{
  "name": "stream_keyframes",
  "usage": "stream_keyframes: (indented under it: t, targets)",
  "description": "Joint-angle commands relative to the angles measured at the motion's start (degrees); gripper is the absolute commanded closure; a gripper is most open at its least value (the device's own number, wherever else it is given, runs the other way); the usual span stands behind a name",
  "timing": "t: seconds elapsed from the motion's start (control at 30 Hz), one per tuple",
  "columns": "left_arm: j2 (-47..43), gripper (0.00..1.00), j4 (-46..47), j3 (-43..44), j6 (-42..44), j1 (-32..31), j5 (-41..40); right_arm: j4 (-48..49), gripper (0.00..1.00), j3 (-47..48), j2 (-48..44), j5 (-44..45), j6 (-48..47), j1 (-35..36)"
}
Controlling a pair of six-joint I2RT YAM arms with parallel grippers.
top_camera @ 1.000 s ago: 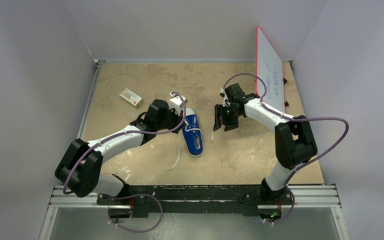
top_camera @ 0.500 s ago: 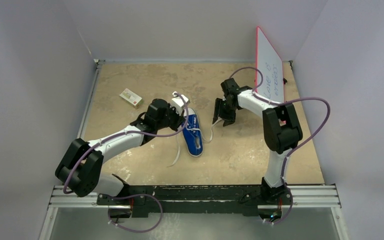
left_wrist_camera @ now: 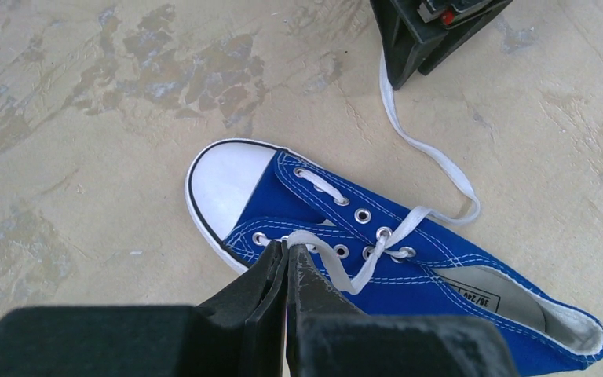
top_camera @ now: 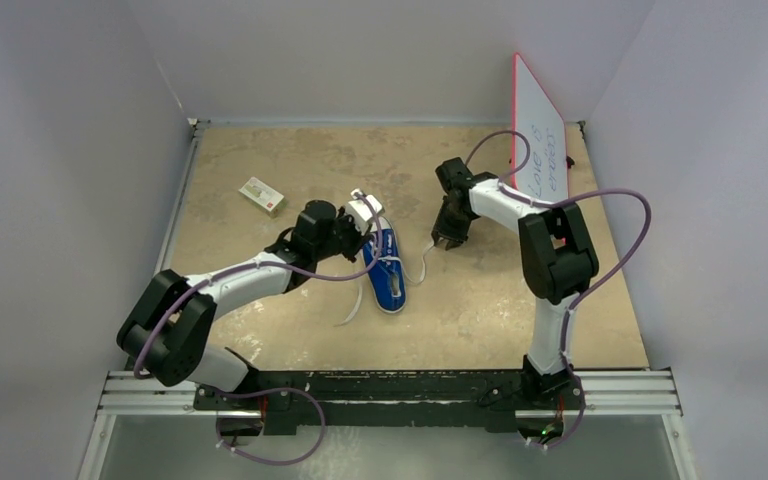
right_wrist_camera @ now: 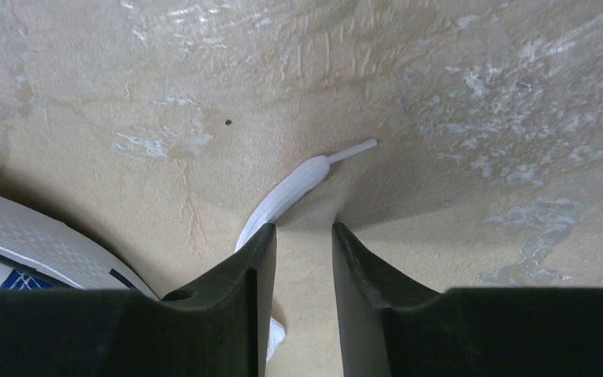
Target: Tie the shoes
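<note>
The blue sneaker point(top_camera: 387, 270) with white toe cap lies mid-table, toe toward the back; in the left wrist view point(left_wrist_camera: 377, 228) its lace is crossed at the top. My left gripper point(top_camera: 370, 240) sits over its toe-side eyelets, shut point(left_wrist_camera: 286, 247) on a loop of white lace. One lace point(left_wrist_camera: 432, 157) runs from the shoe to my right gripper point(top_camera: 445, 240), also visible in the left wrist view point(left_wrist_camera: 408, 39). In the right wrist view, that gripper point(right_wrist_camera: 304, 228) stands tip-down on the table, slightly open, with the lace end point(right_wrist_camera: 298, 184) beside its left finger point(right_wrist_camera: 255, 267). The gap is empty. Another lace point(top_camera: 352, 305) trails toward the front.
A small white-and-red box point(top_camera: 261, 195) lies at the back left. A red-edged whiteboard point(top_camera: 538, 150) leans upright at the back right, close behind the right arm. Grey walls enclose the table on three sides.
My right gripper swung back and turned tip-down, lowering onto the table at the lace end. My left gripper shifted slightly toward the shoe's toe.
</note>
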Motion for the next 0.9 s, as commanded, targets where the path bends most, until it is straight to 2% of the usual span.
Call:
stream_keyframes:
  t: [0.0,0.03,0.1,0.17,0.23,0.3,0.43,0.53,0.73,0.87]
  targets:
    - [-1.0,1.0,7.0,-2.4,-1.3,-0.4,1.4,0.0,0.72,1.3,4.4,5.2,3.9,-0.2]
    - [-1.3,1.0,8.4,-3.2,-2.0,-0.4,1.1,0.3,0.82,1.3,4.5,5.1,3.9,-0.2]
    - [-1.4,1.0,10.8,-4.2,-2.9,-0.4,0.8,0.1,0.94,1.2,3.8,4.0,4.0,-0.2]
    - [-0.9,1.0,12.6,-4.5,-3.2,-0.4,0.4,0.9,0.98,1.5,2.4,3.6,1.8,-0.3]
    - [0.0,1.0,12.7,-4.0,-2.6,-0.4,0.0,0.4,0.92,2.9,1.5,3.2,-0.9,-0.3]
    - [0.9,1.0,11.4,-2.9,-1.3,-0.4,-0.4,-1.2,0.82,4.4,0.7,4.0,-2.1,-0.3]
    - [1.7,1.0,9.4,-1.7,1.7,-0.3,-0.8,0.3,0.6,1.7,-4.0,2.1,-3.8,0.2]
    - [2.9,1.0,7.3,-0.3,4.0,-0.3,-1.0,2.2,0.49,-0.2,-6.5,-0.3,-6.6,0.8]
    - [4.0,1.0,6.9,0.3,5.4,-0.3,-0.4,1.5,0.39,2.0,-2.6,-0.1,-7.2,2.7]
    - [4.3,1.0,10.4,-0.9,5.4,-0.3,0.5,-0.8,0.39,4.1,1.5,1.9,-3.7,4.0]
